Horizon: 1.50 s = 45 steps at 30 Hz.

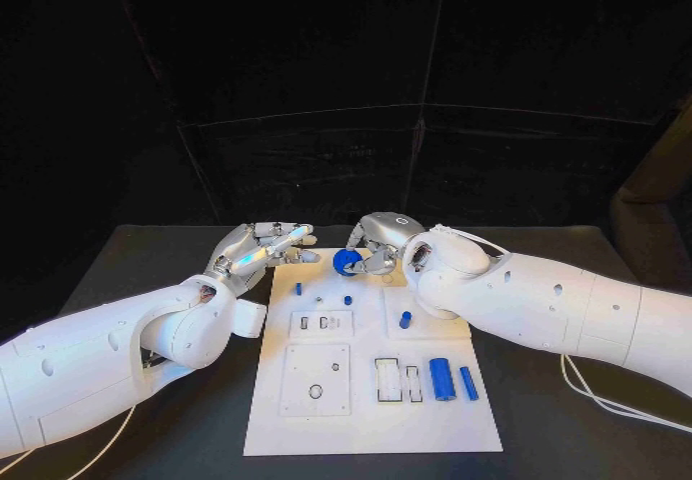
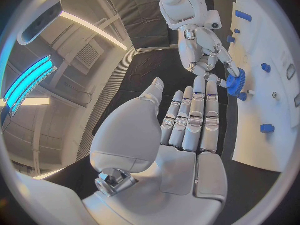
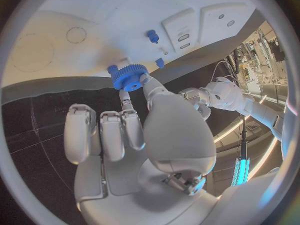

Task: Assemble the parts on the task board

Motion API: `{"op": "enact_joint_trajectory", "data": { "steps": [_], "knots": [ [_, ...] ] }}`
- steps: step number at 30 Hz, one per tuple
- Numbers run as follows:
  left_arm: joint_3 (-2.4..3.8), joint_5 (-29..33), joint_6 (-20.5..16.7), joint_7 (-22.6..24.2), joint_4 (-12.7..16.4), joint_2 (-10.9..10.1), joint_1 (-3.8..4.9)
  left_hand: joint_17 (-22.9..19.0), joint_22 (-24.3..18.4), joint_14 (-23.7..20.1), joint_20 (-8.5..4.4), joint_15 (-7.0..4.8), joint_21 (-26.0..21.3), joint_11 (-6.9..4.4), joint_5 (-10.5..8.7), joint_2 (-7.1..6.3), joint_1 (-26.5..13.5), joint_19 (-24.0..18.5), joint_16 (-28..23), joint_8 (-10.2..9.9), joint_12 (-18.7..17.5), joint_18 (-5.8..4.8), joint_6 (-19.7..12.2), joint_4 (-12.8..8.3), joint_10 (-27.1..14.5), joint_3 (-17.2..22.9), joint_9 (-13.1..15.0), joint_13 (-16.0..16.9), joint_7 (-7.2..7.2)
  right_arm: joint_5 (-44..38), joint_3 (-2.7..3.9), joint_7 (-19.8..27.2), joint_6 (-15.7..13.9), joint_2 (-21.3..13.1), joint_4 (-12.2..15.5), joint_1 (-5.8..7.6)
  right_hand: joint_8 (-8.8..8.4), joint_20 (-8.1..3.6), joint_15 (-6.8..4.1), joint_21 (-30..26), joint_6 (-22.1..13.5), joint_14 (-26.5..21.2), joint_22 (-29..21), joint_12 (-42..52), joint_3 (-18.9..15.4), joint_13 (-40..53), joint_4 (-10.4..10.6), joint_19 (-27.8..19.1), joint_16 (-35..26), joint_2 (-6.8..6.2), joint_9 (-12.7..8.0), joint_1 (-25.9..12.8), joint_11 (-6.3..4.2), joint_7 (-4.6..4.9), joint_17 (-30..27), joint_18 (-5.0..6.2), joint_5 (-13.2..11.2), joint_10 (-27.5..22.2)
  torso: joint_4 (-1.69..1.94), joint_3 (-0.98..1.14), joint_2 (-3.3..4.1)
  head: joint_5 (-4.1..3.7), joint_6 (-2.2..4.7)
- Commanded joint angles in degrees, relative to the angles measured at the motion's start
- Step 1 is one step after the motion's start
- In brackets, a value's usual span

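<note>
My right hand (image 1: 381,243) pinches a blue gear (image 1: 348,262) between thumb and a finger, just over the far edge of the white task board (image 1: 372,410). The right wrist view shows the gear (image 3: 128,77) at the tips of that hand (image 3: 134,135), its toothed rim facing the board (image 3: 75,15). My left hand (image 1: 267,250) hovers by the board's far left corner with fingers stretched out, holding nothing. From the left wrist the straight fingers (image 2: 195,116) point toward the gear (image 2: 236,81) and the right hand (image 2: 206,50).
Small blue pegs (image 1: 299,289) (image 1: 348,299) (image 1: 405,320) sit on the board's far half. Two longer blue cylinders (image 1: 441,379) (image 1: 469,383) lie near its right edge beside rectangular slots (image 1: 389,380). Black table (image 1: 577,420) surrounds the board.
</note>
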Motion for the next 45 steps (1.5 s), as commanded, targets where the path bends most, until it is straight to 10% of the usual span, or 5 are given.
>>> {"op": "enact_joint_trajectory", "data": {
  "steps": [1,33,45],
  "knots": [
    [0.05,-0.19,0.51,0.42,0.05,-0.03,0.11,0.06,-0.06,0.09,0.10,0.21,-0.38,0.14,-0.18,0.53,-0.15,0.34,-0.38,-0.32,-0.23,0.87,0.20,-0.45,0.39,0.01,-0.04,-0.05,0.26,-2.19,0.03,-0.57,0.71,0.90,-0.74,-0.21,-0.13,0.06,-0.19,0.19,0.17,4.08,0.50,-0.37,0.26,7.24,0.04,0.78,0.29,-0.34,0.05,-0.26,-0.21,-0.62,4.63,-0.56,0.26,0.96,-0.18,0.10,0.05,0.24,-0.13],
    [0.06,-0.19,0.45,0.46,-1.05,0.18,0.13,0.08,-0.11,0.07,0.11,0.21,-0.45,0.13,-0.18,0.60,-0.10,0.34,-0.46,-0.35,-0.28,0.87,0.24,-0.54,0.44,0.01,-0.03,-0.04,0.24,-5.66,-0.02,-5.33,5.95,5.69,-5.34,-0.94,-5.13,2.04,1.93,0.67,-7.39,4.36,1.48,-5.22,-2.26,3.53,3.66,0.86,0.94,-3.03,0.07,-4.33,2.21,1.93,6.64,-0.74,-6.64,-2.33,-0.26,0.15,0.01,0.42,-0.58],
    [0.06,-0.19,0.40,0.40,-1.01,0.11,0.13,0.10,-0.16,0.08,0.11,0.21,-0.50,0.11,-0.18,0.63,-0.06,0.35,-0.52,-0.37,-0.30,0.87,0.29,-0.62,0.49,0.00,-0.03,-0.03,0.22,-2.81,-0.03,-4.06,8.52,5.10,-4.76,-0.94,-4.62,1.94,1.73,0.99,-5.32,4.45,2.02,-4.06,-7.51,4.61,9.87,0.99,1.12,-0.88,0.29,-9.39,1.87,1.48,7.22,-0.81,0.02,-1.59,-0.29,0.13,0.03,0.37,-0.62]
  ]
}}
